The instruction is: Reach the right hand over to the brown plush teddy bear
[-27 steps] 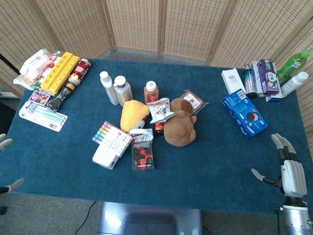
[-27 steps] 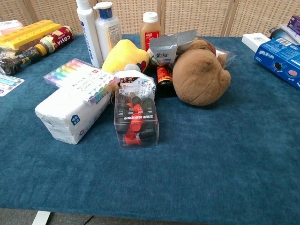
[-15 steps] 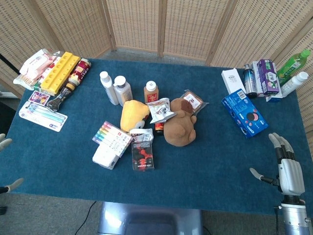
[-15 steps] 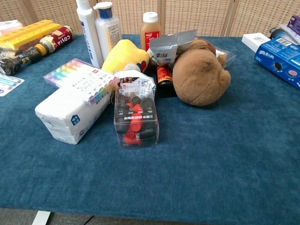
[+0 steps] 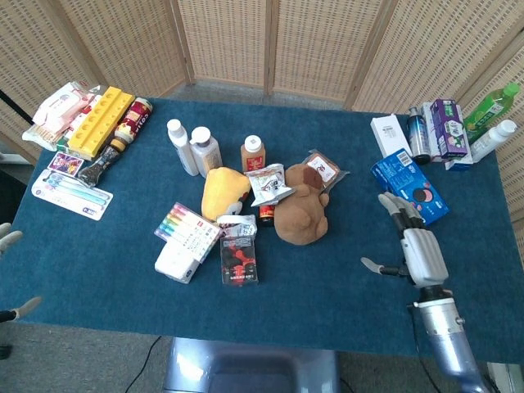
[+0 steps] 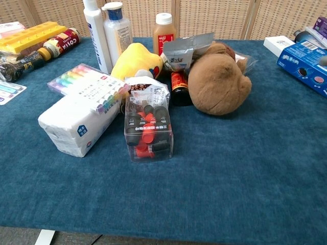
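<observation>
The brown plush teddy bear (image 5: 300, 212) lies at the middle of the blue table, also seen in the chest view as a round brown lump (image 6: 218, 83). My right hand (image 5: 415, 244) hovers over the table to the bear's right, well apart from it, fingers spread and empty. Only the fingertips of my left hand (image 5: 10, 274) show at the far left edge, spread with nothing in them. Neither hand shows clearly in the chest view.
Around the bear lie a yellow plush (image 5: 223, 190), a silver snack pouch (image 5: 267, 183), a white-capped orange-brown bottle (image 5: 254, 153), and a clear box of red and black pieces (image 5: 238, 260). A blue cookie box (image 5: 409, 193) sits just beyond my right hand. Bottles and cartons stand at the back right.
My right hand has moved left and forward from the table's right front corner toward the middle, now beside the blue cookie box. The left hand and the objects have stayed put.
</observation>
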